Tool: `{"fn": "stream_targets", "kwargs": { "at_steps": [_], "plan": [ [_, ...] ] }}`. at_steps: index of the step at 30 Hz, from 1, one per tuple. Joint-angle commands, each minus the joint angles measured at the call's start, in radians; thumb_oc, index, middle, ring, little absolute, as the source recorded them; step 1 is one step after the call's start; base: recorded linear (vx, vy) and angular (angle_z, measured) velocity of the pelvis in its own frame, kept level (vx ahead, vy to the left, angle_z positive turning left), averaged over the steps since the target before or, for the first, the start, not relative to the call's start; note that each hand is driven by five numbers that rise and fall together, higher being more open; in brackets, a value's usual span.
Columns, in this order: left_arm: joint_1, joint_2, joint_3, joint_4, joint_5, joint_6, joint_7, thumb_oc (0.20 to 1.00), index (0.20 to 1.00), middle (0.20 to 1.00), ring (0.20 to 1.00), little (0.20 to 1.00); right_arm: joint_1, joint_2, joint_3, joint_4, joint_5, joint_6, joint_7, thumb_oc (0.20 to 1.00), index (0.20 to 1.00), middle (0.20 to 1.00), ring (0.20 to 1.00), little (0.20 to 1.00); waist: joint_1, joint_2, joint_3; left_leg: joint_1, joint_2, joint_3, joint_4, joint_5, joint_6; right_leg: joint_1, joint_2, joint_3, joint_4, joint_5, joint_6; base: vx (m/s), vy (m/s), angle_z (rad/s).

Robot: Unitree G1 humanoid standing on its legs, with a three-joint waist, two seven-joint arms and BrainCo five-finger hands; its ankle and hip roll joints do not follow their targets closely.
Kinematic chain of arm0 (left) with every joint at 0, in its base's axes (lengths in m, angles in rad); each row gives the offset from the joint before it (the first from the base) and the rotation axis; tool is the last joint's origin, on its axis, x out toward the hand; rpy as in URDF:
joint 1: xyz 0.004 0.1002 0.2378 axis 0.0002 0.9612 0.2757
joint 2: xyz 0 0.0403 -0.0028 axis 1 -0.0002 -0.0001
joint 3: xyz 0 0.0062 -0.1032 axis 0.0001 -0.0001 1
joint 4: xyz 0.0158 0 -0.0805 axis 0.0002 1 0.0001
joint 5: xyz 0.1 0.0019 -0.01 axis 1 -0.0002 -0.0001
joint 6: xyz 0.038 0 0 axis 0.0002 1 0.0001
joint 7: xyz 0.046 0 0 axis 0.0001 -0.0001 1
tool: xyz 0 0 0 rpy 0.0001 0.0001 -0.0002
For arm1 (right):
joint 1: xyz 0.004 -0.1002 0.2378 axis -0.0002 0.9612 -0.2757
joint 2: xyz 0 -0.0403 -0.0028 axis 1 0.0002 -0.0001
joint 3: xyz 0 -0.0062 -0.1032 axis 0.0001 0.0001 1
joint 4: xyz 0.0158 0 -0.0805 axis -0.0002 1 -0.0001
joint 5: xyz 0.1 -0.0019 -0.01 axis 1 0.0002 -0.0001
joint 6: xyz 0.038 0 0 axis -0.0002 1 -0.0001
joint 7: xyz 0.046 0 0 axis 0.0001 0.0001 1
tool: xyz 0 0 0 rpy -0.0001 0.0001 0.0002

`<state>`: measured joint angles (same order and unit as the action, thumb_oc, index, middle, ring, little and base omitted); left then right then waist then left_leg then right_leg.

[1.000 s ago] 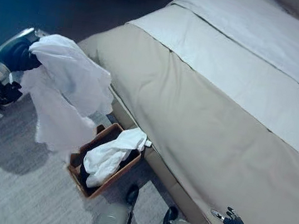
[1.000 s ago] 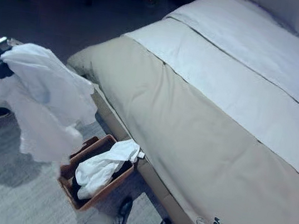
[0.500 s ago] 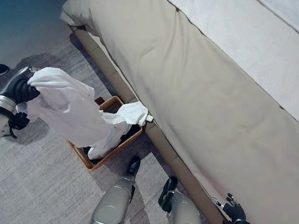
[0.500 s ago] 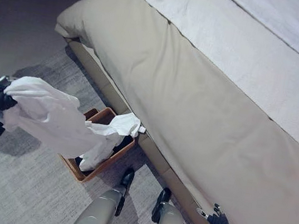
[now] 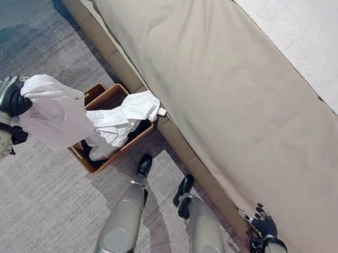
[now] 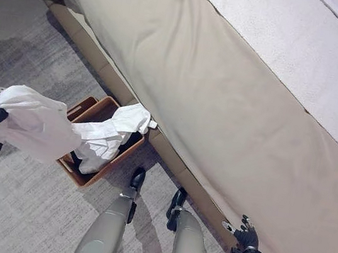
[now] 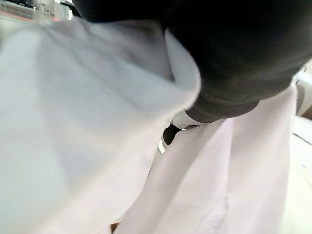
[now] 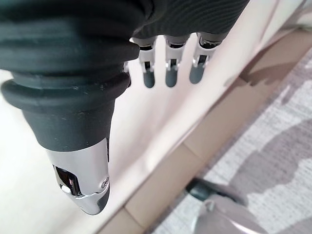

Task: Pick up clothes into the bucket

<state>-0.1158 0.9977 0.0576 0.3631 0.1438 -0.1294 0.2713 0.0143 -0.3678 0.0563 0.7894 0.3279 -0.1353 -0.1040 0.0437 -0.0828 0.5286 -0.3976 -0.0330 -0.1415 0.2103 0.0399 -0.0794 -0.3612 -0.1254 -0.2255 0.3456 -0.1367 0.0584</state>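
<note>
One white shirt (image 5: 56, 116) is bunched in my left hand (image 5: 13, 98), fingers curled round it, with its tail draped onto the bucket (image 5: 100, 98) beside the bed (image 5: 236, 105). It's light, floppy stuff, so I'd guess a grip on the bunched part works best. My right hand (image 5: 262, 224) hangs relaxed and empty near the bed edge, with plenty of rug (image 5: 42, 209) free.

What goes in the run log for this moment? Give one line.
left hand: shut on white garment, beside basket | basket: white clothes draped over rim | right hand: open, idle by bed
</note>
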Motion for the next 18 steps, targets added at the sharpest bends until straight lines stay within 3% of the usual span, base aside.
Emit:
{"fn": "stream_targets", "kwargs": {
  "at_steps": [1, 7, 10, 12, 13, 18],
  "plan": [
    [-0.080, 0.016, 0.035, 0.055, 0.025, -0.009, 0.095, 0.200, 0.200, 0.200, 0.200, 0.200, -0.003, -0.061, 0.058, -0.042, 0.042, -0.050, -0.034, 1.000, 1.000, 1.000, 1.000, 1.000, -0.035, -0.009, -0.009, -0.070, -0.006, 0.039, 0.162, -0.111, 0.044, -0.035, -0.068, 0.063, -0.058, 0.103, 0.070, -0.02, 0.073, -0.11],
    [-0.140, -0.017, 0.000, 0.101, 0.006, -0.012, 0.184, 0.200, 0.200, 0.200, 0.200, 0.200, -0.001, -0.064, 0.082, -0.119, 0.068, -0.076, -0.057, 1.000, 1.000, 1.000, 1.000, 1.000, -0.073, -0.017, -0.009, -0.220, -0.019, 0.076, 0.291, -0.164, 0.071, -0.194, -0.074, 0.123, 0.066, 0.079, 0.068, -0.02, 0.099, -0.25],
    [-0.172, -0.021, -0.028, 0.109, 0.004, -0.012, 0.193, 0.200, 0.200, 0.200, 0.200, 0.200, -0.002, -0.069, 0.084, -0.124, 0.078, -0.083, -0.063, 1.000, 1.000, 1.000, 1.000, 1.000, -0.084, -0.018, -0.009, -0.271, -0.022, 0.082, 0.333, -0.178, 0.077, -0.246, -0.075, 0.134, 0.101, 0.071, 0.067, -0.01, 0.058, -0.16],
    [-0.216, -0.021, -0.073, 0.117, -0.006, -0.007, 0.191, 0.200, 0.200, 0.200, 0.200, 0.200, -0.008, -0.077, 0.079, -0.134, 0.088, -0.089, -0.086, 1.000, 1.000, 1.000, 1.000, 1.000, -0.101, -0.019, -0.009, -0.339, -0.021, 0.091, 0.395, -0.202, 0.085, -0.313, -0.073, 0.153, 0.141, 0.066, 0.067, 0.04, 0.061, -0.15],
    [-0.219, -0.020, -0.085, 0.116, -0.006, -0.005, 0.188, 0.200, 0.200, 0.200, 0.200, 0.200, -0.002, -0.082, 0.083, -0.138, 0.093, -0.092, -0.088, 1.000, 1.000, 1.000, 1.000, 1.000, -0.104, -0.018, -0.009, -0.332, -0.017, 0.089, 0.417, -0.240, 0.083, -0.311, -0.067, 0.162, 0.162, 0.036, 0.073, 0.08, 0.044, -0.19],
    [-0.304, -0.023, -0.158, 0.118, -0.018, 0.003, 0.182, 0.200, 0.200, 0.200, 0.200, 0.200, -0.013, -0.103, 0.084, -0.160, 0.115, -0.105, -0.106, 1.000, 1.000, 1.000, 1.000, 1.000, -0.129, -0.031, -0.009, -0.450, -0.002, 0.093, 0.528, -0.281, 0.093, -0.440, -0.044, 0.186, 0.247, 0.019, 0.073, 0.01, 0.034, -0.16]
  ]
}}
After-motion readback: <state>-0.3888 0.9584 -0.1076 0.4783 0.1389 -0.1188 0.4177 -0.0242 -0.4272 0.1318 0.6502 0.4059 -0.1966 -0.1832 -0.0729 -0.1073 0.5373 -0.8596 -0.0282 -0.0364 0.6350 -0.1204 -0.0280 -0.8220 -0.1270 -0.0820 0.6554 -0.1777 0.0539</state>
